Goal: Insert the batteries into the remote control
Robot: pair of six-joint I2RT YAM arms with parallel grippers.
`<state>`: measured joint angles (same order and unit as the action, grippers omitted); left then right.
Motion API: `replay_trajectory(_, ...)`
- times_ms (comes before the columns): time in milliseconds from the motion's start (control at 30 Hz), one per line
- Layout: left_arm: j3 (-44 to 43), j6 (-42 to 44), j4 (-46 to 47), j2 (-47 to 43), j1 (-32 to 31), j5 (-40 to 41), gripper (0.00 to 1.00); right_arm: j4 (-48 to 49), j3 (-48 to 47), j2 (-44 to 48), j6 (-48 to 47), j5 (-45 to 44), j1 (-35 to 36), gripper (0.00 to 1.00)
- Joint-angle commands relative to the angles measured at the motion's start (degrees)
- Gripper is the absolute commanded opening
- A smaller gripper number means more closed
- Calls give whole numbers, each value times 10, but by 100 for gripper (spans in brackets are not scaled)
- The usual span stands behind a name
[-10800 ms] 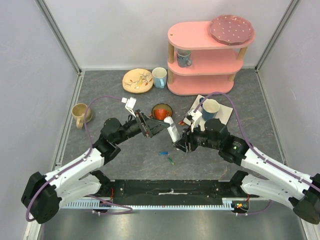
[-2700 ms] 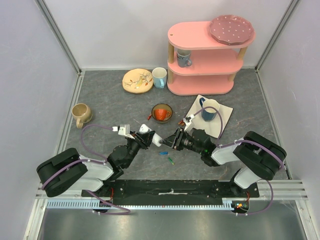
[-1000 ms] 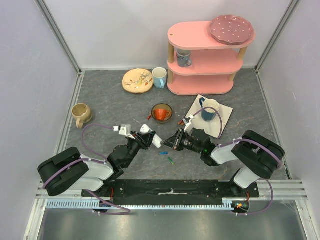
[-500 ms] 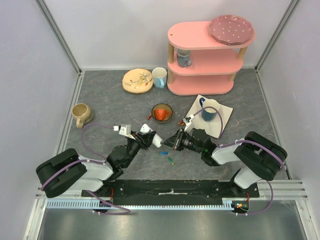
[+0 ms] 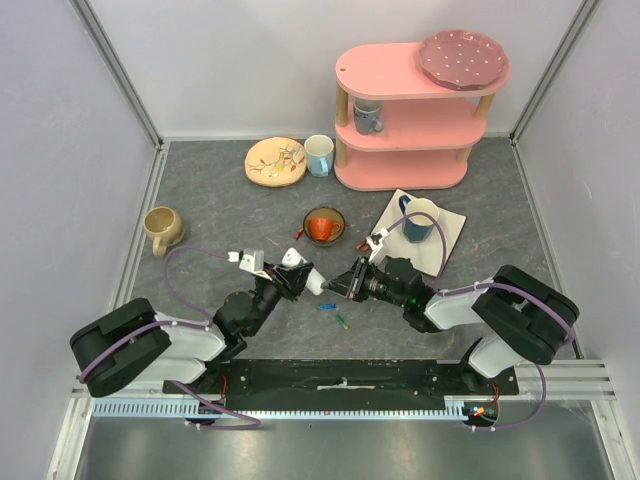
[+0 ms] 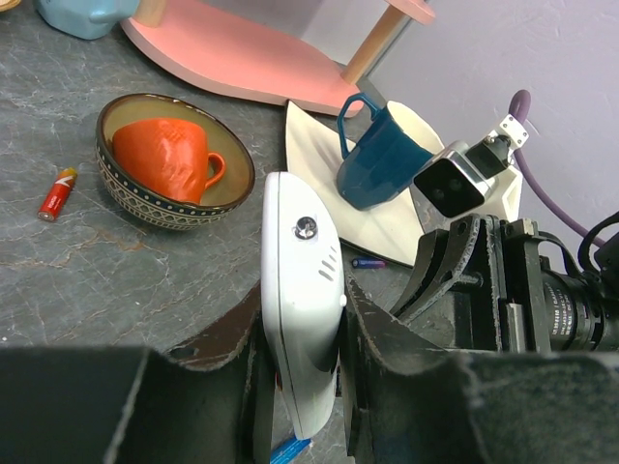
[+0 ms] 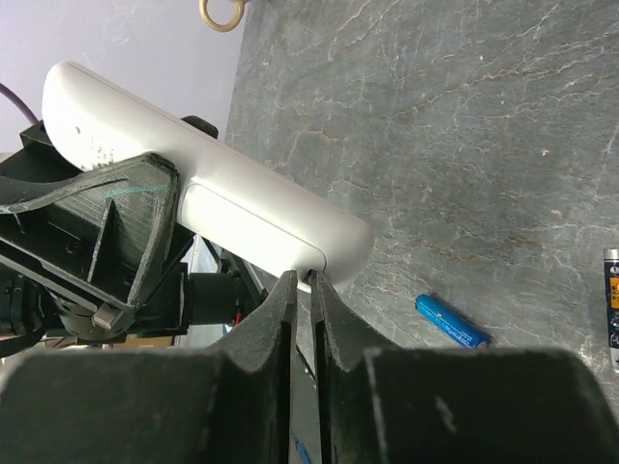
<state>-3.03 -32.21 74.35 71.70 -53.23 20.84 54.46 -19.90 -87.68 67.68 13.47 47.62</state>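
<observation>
The white remote control (image 6: pixel 300 290) is clamped edge-on between my left gripper's (image 6: pixel 302 292) dark fingers, lifted above the table; it also shows as a white bar (image 5: pixel 306 279) at mid table. My right gripper (image 7: pixel 302 278) faces it from the right, its jaws almost together with only a thin slit, tips pressed against the end of the raised panel on the remote (image 7: pixel 213 174). Nothing shows between those tips. Loose batteries lie on the table: a blue one (image 7: pixel 452 321) (image 5: pixel 326 306), a green one (image 5: pixel 342 322), and a red one (image 6: pixel 57 194) beside the bowl.
A patterned bowl (image 5: pixel 310 217) holding an orange cup (image 6: pixel 164 159) sits just beyond the grippers. A dark blue mug (image 5: pixel 420 218) stands on a white napkin (image 5: pixel 450 225). Farther back are a pink shelf (image 5: pixel 410 110), a plate (image 5: pixel 275 161) and a pale cup (image 5: pixel 319 154); a tan mug (image 5: pixel 160 228) is at the far left.
Since the oldest frame both arms have drawn back and down, the remote tipped from upright to low. Over the last second little has visibly moved.
</observation>
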Motion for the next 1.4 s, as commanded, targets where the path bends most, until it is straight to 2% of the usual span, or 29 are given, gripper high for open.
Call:
replay_trajectory(0, -15, 27, 27, -8, -15, -23, 2, 36, -22, 20, -6, -2, 0, 17)
replay_trajectory(833, -33, 44, -57, -8, -27, 28, 2, 15, -23, 44, -14, -3, -1, 17)
replay_trajectory(1067, -25, 36, -50, -14, -26, 45, 2, 13, -21, 44, -14, -2, -1, 18)
replay_trajectory(1100, -23, 31, -48, -17, -27, 52, 2, 12, -17, 44, -14, -2, 0, 20)
replay_trajectory(1200, -18, 22, -38, -24, -27, 63, 2, 10, -6, 44, -6, -3, 0, 38)
replay_trajectory(1233, -17, 21, -33, -25, -27, 64, 2, 15, -3, 42, -3, -5, -1, 48)
replay_trajectory(1367, -15, 21, 1, -15, -26, 67, 2, 28, 3, 34, 11, -5, 0, 56)
